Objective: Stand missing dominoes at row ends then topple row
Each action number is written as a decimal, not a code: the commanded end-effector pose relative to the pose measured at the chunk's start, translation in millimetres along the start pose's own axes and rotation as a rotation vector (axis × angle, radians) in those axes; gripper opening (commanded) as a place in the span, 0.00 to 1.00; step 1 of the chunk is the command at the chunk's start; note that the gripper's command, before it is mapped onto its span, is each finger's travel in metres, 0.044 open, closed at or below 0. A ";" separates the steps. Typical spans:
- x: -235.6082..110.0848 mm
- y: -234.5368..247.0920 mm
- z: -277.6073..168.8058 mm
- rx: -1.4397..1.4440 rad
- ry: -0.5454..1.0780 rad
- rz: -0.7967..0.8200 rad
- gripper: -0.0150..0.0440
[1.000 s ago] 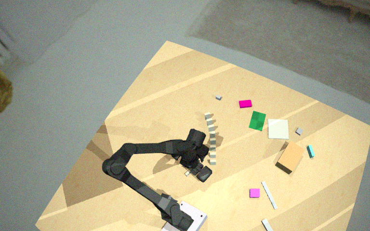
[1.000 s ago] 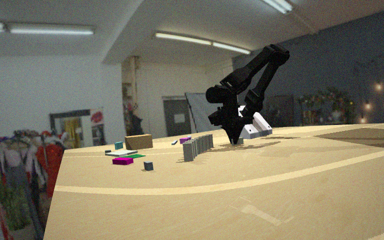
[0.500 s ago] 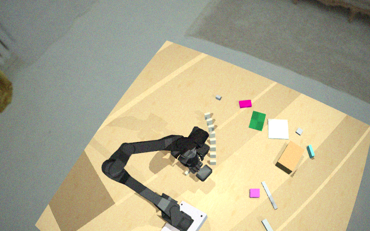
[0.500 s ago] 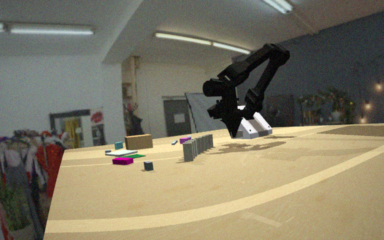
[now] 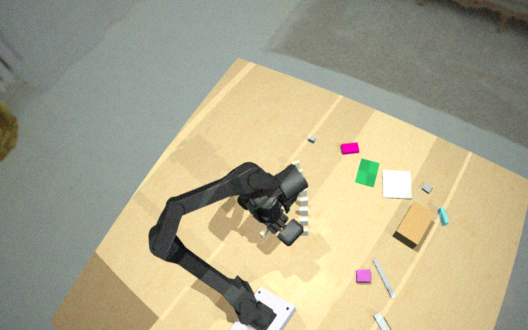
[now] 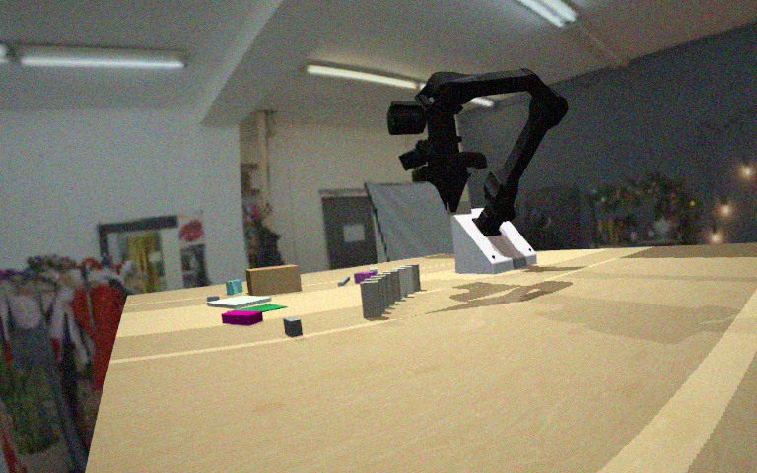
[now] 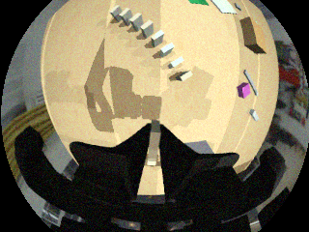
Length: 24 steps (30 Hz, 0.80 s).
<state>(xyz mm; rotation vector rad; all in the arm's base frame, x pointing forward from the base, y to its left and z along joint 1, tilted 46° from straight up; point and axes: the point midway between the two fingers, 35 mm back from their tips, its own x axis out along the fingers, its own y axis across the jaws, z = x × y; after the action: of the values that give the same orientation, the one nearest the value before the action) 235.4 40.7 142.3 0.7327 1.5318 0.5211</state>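
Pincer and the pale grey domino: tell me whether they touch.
Touching. Wrist view shows the pincer shut on the pale grey domino, lifted above the table.

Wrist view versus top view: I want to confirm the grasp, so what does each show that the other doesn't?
Only the wrist view shows the slim pale domino clamped in the black pincer, lifted above the table. Only the top view shows the cyan block. Both show the row of standing grey dominoes, the green flat tile and the white flat tile.
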 end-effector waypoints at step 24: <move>-6.2 110.3 -45.9 -0.258 -0.016 -0.072 0.30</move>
<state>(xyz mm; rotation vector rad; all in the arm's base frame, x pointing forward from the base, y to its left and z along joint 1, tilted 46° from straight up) 206.2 114.8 236.4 0.5384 1.4475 0.6596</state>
